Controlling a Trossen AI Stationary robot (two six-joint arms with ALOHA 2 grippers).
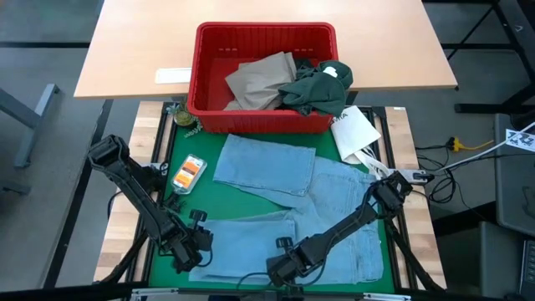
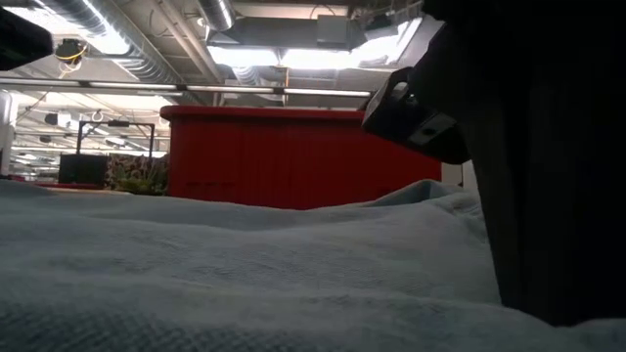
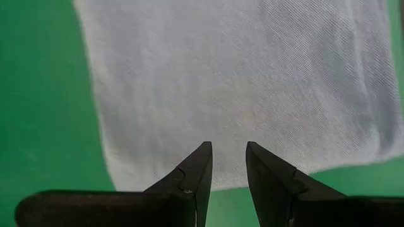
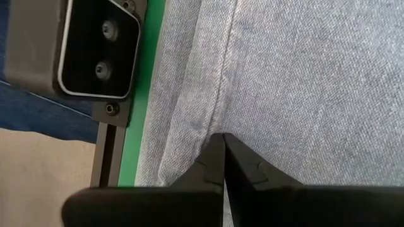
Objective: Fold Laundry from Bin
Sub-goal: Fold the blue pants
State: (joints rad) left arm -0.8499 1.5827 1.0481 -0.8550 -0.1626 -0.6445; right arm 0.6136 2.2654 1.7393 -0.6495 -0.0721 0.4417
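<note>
Right pincer pressed together on the light blue garment's near hem; left pincer parted, hovering at its corner over the green mat. One-sided lift could bunch the cloth. Red bin beyond holds more laundry.

red ribbed bin top centre; tan and dark green garments inside; light blue garment on green mat, centre.
</note>
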